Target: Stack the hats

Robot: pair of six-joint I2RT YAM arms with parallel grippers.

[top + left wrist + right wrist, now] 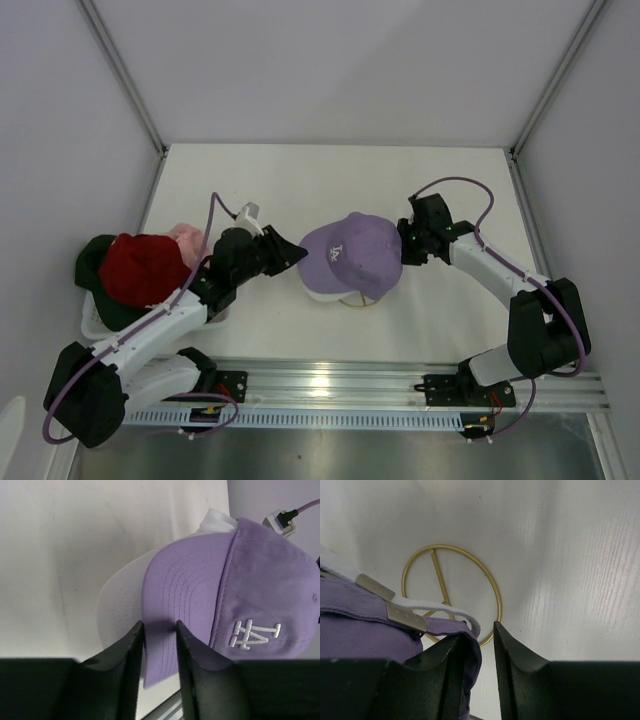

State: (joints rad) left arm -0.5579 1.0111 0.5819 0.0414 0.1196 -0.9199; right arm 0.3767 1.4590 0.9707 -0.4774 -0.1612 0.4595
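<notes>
Leftmost, a pile of caps: red cap (140, 268) on top, pink cap (187, 237) and dark green cap (92, 268) showing at its edges. The pile lies behind the left claw (160, 630), back along that arm and well apart from the tips.

Left claw: jaws mostly closed, with the brim of the lavender cap (352, 255) showing behind them. The gap itself is empty, so the brim is not pinched. A white brim (117, 607) shows beneath the lavender one, off to one side of the claw.

The lavender cap sits directly ahead of the left claw, crown beyond the brim and logo uppermost. Its long axis, brim to back, runs from one claw to the other.

Right claw (477, 632): at the cap's rear, jaws narrowly apart. A fold of lavender fabric lies against one finger, with a sliver of daylight before the other, so nothing is clamped. The gold wire stand (451, 592) lies just past the tips, under the cap.

Judgement: the left arm is nearer the pile and already has its tips close to the brim, so the carry likely falls to it.
</notes>
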